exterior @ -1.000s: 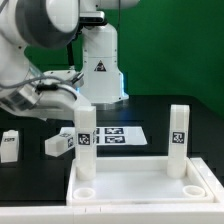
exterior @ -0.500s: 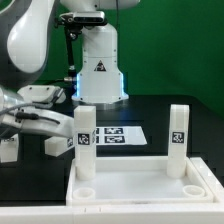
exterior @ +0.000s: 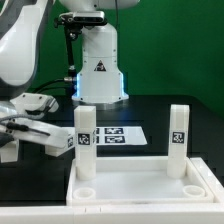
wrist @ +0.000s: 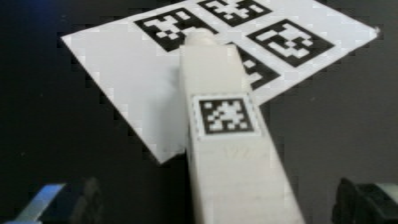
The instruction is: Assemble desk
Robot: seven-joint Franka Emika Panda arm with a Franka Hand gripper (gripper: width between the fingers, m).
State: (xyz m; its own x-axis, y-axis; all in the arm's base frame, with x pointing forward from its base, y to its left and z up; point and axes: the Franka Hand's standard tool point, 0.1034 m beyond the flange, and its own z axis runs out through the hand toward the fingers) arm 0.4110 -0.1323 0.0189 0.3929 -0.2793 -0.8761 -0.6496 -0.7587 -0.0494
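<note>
1. Lying on the black worktop [exterior: 150,112] by the marker board [wrist: 125,60]: one white square-section plastic leg [wrist: 228,150], tagged.
2. Pincer [wrist: 210,200] spread, fingertips either side of that leg, clear of it.
3. White rimmed rectangular plastic desk top [exterior: 135,192] carries two upright legs [exterior: 85,140] [exterior: 178,135].

Your black table [exterior: 190,118] carries the marker board [exterior: 118,137] lying flat, the white desk top [exterior: 135,187] nearer the camera, and a loose leg [exterior: 60,142] lying towards the exterior view's left.
</note>
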